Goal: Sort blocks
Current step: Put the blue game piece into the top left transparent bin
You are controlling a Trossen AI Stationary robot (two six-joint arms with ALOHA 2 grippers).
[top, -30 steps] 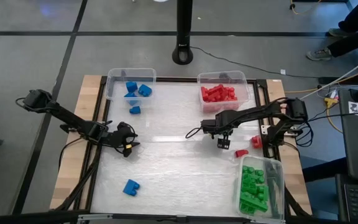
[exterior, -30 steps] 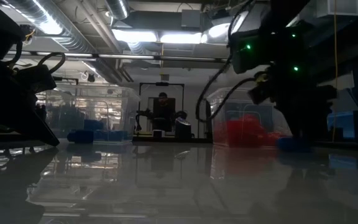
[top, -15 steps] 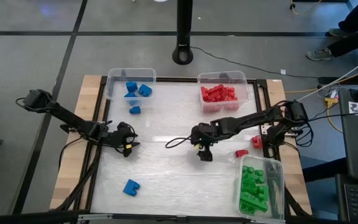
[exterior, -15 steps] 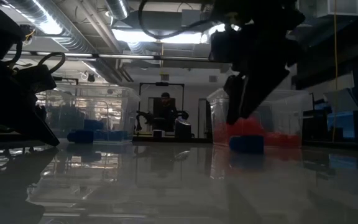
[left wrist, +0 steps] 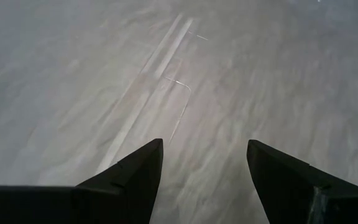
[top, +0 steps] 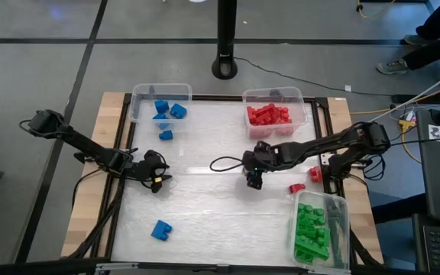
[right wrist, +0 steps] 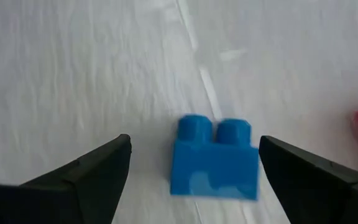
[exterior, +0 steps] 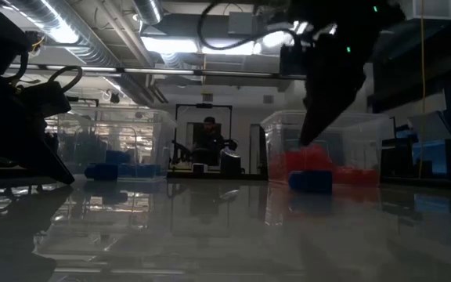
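A blue two-stud block [right wrist: 213,158] lies on the table on its side near the table's middle, also seen in the low view [exterior: 310,180]. My right gripper [right wrist: 194,142] is open and hangs above it [top: 254,177], one finger to each side, touching nothing. My left gripper [left wrist: 201,174] is open over bare table near the left edge [top: 157,179]. More blocks lie loose: a blue one [top: 161,229] near the front, a blue one [top: 166,135] beside the far-left bin, and two red ones [top: 296,187] [top: 314,173] at the right.
Three clear bins stand on the table: one with blue blocks [top: 140,107] at the far left, one with red blocks [top: 302,103] at the far right, one with green blocks [top: 341,221] at the near right. A black pole base [top: 224,67] stands beyond the far edge.
My right gripper swept toward the table's left, then drew back a little toward the far right and rose. In the low view the blue block shifted left with it during the first half second, then stayed on the table while the gripper lifted off.
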